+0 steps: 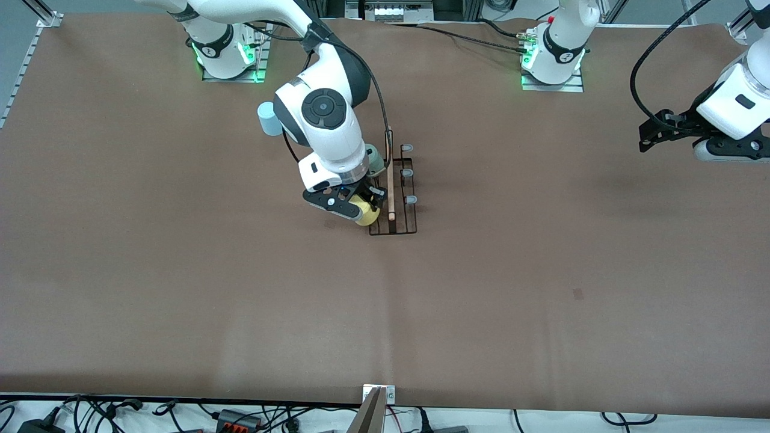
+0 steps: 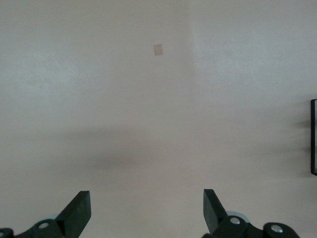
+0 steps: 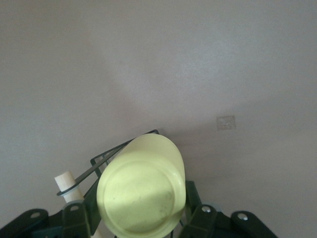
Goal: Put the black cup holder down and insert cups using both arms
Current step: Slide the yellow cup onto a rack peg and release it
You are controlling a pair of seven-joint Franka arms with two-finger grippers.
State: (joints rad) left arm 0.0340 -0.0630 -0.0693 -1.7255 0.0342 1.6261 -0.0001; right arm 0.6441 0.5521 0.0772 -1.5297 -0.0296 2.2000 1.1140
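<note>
The rack stands near the middle of the desk, a little toward the robots' bases, its long side running from the bases toward the front camera. Its wooden rod lies along the top, and three grey-tipped pegs show on the side toward the left arm's end.

The yellow cup sits at the rack's corner nearest the front camera, on the side toward the right arm's end. The right hand is clenched on it; in the right wrist view the cup's round bottom faces the camera, with a finger against each side of it and the rack's wire corner and a pale peg just beside it. Whether the cup is fully seated on a peg cannot be told.

The green cup shows only partly past the right arm, at the rack's side farther from the front camera. The blue cup stands on the desk, apart from the rack, toward the right arm's base.

The left hand waits in the air over the left arm's end of the desk, released, its fingers spread wide with nothing between them.
</note>
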